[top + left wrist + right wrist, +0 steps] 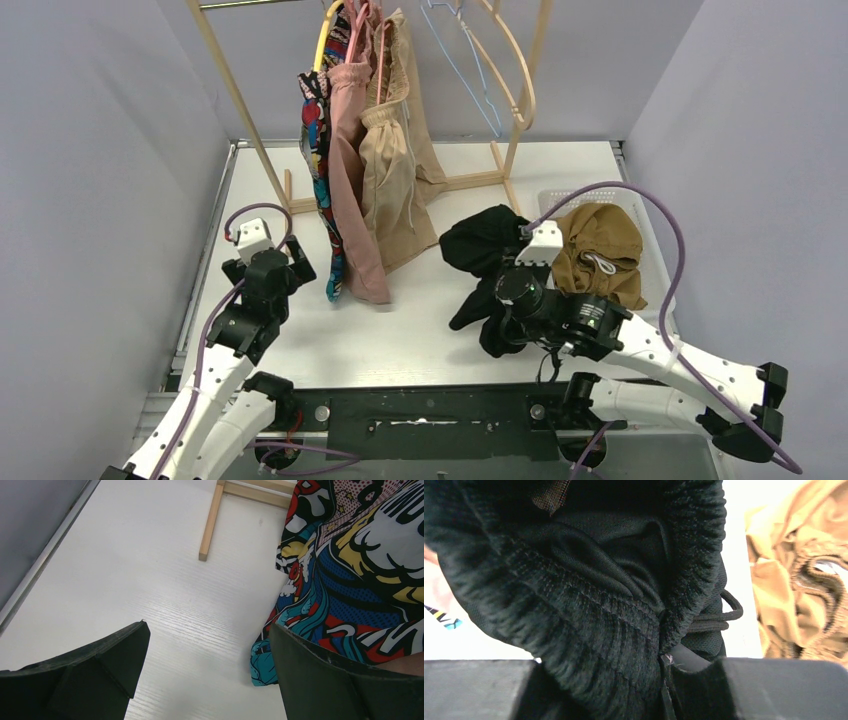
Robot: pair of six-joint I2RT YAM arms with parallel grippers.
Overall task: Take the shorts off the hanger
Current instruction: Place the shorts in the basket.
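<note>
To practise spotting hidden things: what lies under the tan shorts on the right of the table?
A white basket: its slotted rim shows beyond the tan shorts, which lie in it. Its floor, and anything else inside, is covered by the cloth.

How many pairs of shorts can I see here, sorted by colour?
comic-print shorts, hanging: 1
pink shorts, hanging: 1
beige shorts, hanging: 1
black shorts, off the rack: 1
brown shorts, off the rack: 1
Total: 5 pairs
</note>
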